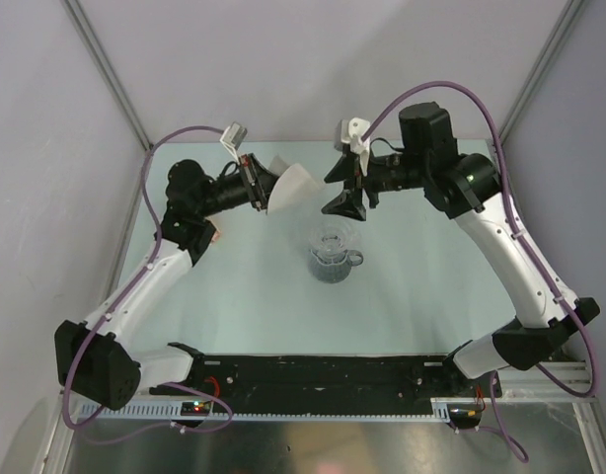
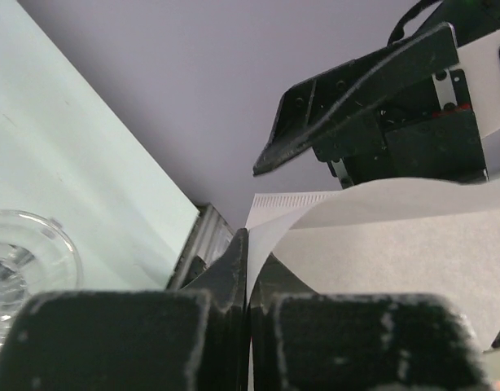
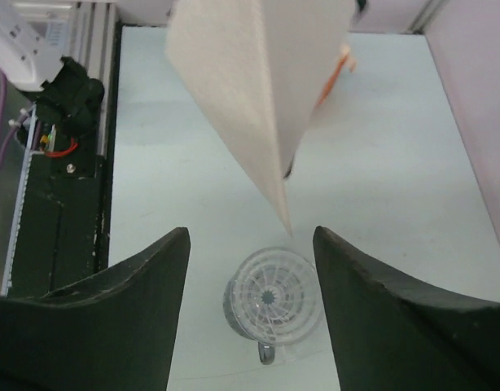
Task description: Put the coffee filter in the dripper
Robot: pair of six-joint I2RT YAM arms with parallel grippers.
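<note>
- Left hand [image 2: 248, 269] up close, fingers pressed tight on the coffee filter [image 1: 291, 186] at its edge, lifting it clear above the table [image 1: 421, 296].
- Right hand [image 3: 250, 235] spread wide, near the filter's free edge.
- Dripper [image 1: 333, 253] upright below, between both hands, bare table all round.

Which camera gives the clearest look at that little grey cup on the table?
The right wrist view: it looks straight down into the dripper, showing ribs, rim and handle. The top external view shows it small; the left wrist view catches only part of its rim.
</note>
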